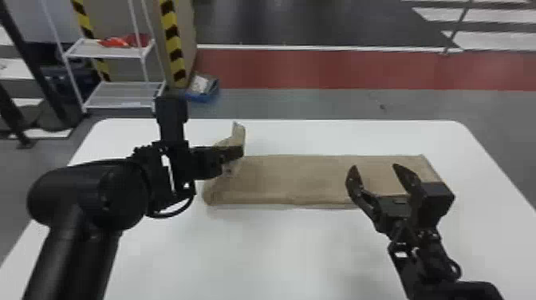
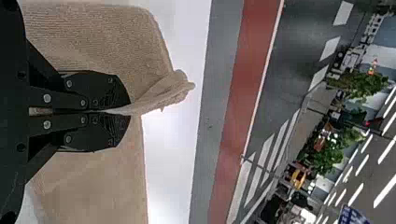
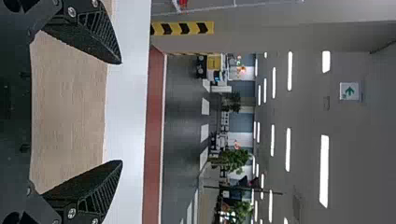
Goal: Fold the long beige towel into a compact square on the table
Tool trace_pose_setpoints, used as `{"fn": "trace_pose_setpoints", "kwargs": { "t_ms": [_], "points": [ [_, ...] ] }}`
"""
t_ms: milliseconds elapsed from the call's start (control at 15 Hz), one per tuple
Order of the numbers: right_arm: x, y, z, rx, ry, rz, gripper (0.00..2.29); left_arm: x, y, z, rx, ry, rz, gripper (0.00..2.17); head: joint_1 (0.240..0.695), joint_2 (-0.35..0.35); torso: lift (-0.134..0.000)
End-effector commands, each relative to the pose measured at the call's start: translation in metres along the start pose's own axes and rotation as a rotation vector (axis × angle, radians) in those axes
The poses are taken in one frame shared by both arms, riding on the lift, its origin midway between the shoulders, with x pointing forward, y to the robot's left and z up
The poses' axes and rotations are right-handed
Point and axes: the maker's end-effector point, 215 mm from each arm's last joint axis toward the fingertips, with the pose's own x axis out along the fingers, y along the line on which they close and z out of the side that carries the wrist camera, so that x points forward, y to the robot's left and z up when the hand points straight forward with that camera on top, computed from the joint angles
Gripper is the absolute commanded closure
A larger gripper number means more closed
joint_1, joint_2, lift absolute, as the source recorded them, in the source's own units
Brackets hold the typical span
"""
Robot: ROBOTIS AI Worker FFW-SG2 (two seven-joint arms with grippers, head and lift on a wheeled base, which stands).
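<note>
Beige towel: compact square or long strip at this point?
Long strip, not a square: the towel stretches across the table, pinched up near its left end by the left gripper.

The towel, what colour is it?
The towel is beige, plain all over; the head view shows it best.

On the table point(image 1: 259, 247), which looks smooth with a faint sheen, the towel point(image 1: 295, 179) is matt, finely ribbed cloth. Above the table, the right gripper point(image 1: 375, 169) has matt, ridged fingers point(image 3: 95, 189).
</note>
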Motion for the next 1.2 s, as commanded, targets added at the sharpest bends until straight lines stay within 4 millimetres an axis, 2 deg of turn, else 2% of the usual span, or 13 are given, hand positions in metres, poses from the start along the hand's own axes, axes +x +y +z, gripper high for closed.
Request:
{"fn": "trace_pose_setpoints", "kwargs": {
  "t_ms": [0,133,200,267,333,400,533,600,667,800,867,1000,1133],
  "points": [
    [-0.019,-0.070,0.008,0.009,-0.018,-0.111,0.13,0.026,-0.053,-0.004,0.034,0.006,-0.052,1.89,0.695,-0.120,-0.123],
    [-0.034,-0.136,0.011,0.025,-0.026,-0.207,0.13,0.044,-0.048,-0.015,0.085,0.010,-0.015,1.89,0.695,-0.207,-0.123],
    [-0.044,-0.166,0.012,0.041,-0.028,-0.249,0.13,0.055,-0.055,-0.014,0.114,-0.016,-0.004,1.89,0.695,-0.249,-0.123],
    [-0.050,-0.185,0.012,0.048,-0.029,-0.268,0.13,0.066,-0.063,-0.015,0.139,-0.042,0.007,1.89,0.695,-0.309,-0.123],
    [-0.054,-0.193,0.012,0.046,-0.030,-0.274,0.13,0.074,-0.066,-0.019,0.151,-0.048,0.009,1.84,0.695,-0.338,-0.123],
    [-0.056,-0.196,0.011,0.048,-0.028,-0.274,0.13,0.078,-0.070,-0.023,0.149,-0.052,-0.001,1.49,0.695,-0.350,-0.123],
    [-0.055,-0.196,0.005,0.053,-0.022,-0.275,0.13,0.081,-0.092,-0.038,0.130,-0.039,-0.059,0.45,0.695,-0.350,-0.123],
    [-0.052,-0.192,0.003,0.058,-0.021,-0.269,0.13,0.081,-0.100,-0.044,0.125,-0.032,-0.078,0.12,0.695,-0.350,-0.123],
    [-0.048,-0.186,0.003,0.058,-0.022,-0.258,0.13,0.080,-0.107,-0.049,0.114,-0.025,-0.100,0.01,0.695,-0.350,-0.123],
    [-0.039,-0.168,0.003,0.057,-0.018,-0.235,0.13,0.075,-0.119,-0.058,0.093,-0.022,-0.134,0.02,0.695,-0.350,-0.123],
    [-0.035,-0.154,-0.001,0.063,-0.006,-0.215,0.13,0.070,-0.121,-0.055,0.084,-0.034,-0.140,0.02,0.695,-0.350,-0.123],
    [-0.026,-0.135,-0.003,0.060,0.016,-0.191,0.13,0.058,-0.116,-0.050,0.062,-0.063,-0.133,0.02,0.695,-0.350,-0.123],
    [-0.013,-0.112,-0.015,0.072,0.079,-0.150,0.13,0.045,-0.104,-0.047,0.048,-0.092,-0.107,0.02,0.695,-0.350,-0.123]
  ]
}}
